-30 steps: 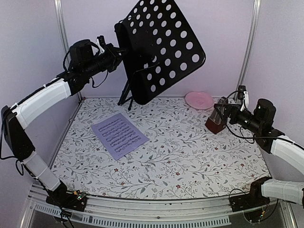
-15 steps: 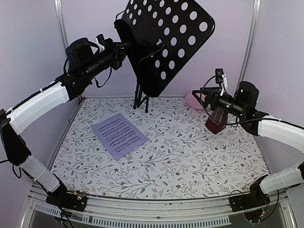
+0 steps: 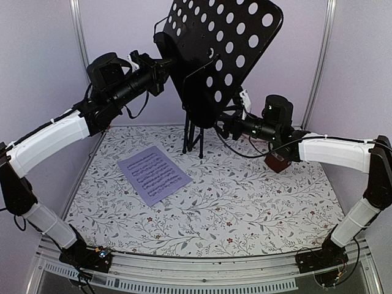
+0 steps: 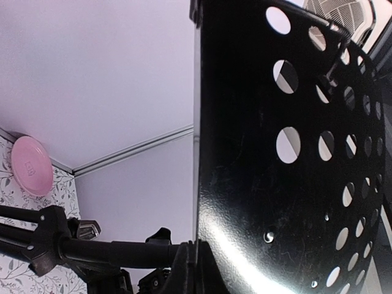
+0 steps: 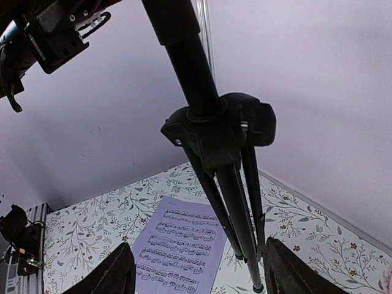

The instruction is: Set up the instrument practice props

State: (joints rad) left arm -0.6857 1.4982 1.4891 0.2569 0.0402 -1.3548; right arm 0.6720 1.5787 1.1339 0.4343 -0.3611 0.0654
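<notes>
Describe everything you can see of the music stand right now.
The music stand is glossy black metal: a desk punched with round holes, tilted back atop a thin post whose tripod legs are folded together, feet down by the floral cloth. The left gripper is shut on the desk's edge. The right gripper stands open around the legs, not touching.

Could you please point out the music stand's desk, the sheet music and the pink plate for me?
music stand desk (image 3: 223, 58), top external view, on its perforated black panel.
sheet music (image 3: 154, 174), top external view, middle of the page.
pink plate (image 4: 32, 166), left wrist view, centre of the plate.
</notes>
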